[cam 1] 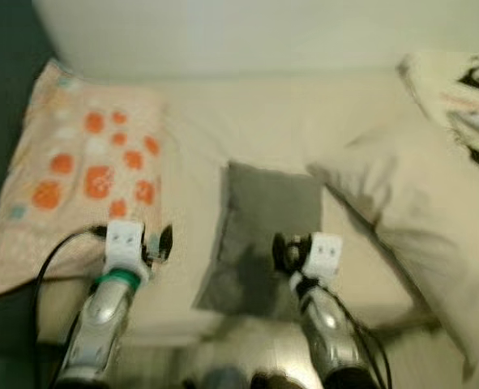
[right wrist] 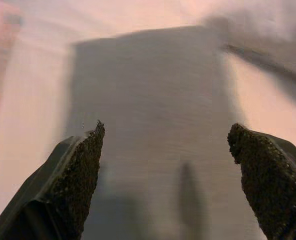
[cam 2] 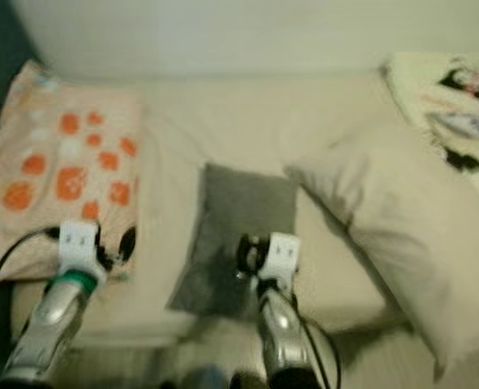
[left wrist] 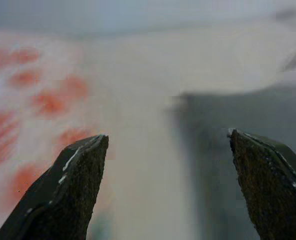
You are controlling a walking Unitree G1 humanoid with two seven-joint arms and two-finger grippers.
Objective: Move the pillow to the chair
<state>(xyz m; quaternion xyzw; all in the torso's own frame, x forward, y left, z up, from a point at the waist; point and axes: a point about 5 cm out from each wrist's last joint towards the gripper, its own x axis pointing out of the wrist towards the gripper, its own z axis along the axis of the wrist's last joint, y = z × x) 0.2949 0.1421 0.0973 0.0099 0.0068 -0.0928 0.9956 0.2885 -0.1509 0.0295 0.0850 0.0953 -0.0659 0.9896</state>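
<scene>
The grey pillow (cam 1: 263, 235) is lying flat on the bed (cam 1: 223, 121), between the orange-spotted pillow (cam 1: 85, 170) and the big cream pillow (cam 1: 409, 219), its near end at the bed's edge. I judge I am risking a pinch of loose cover only, letting it sag and slip, or snagging the cream pillow just beside it. My right gripper (right wrist: 165, 145) is hovering over the grey pillow's near end, jaws spread wide and holding nothing. My left gripper (left wrist: 168, 145) is hanging near the spotted pillow's edge, jaws equally wide and empty.
</scene>
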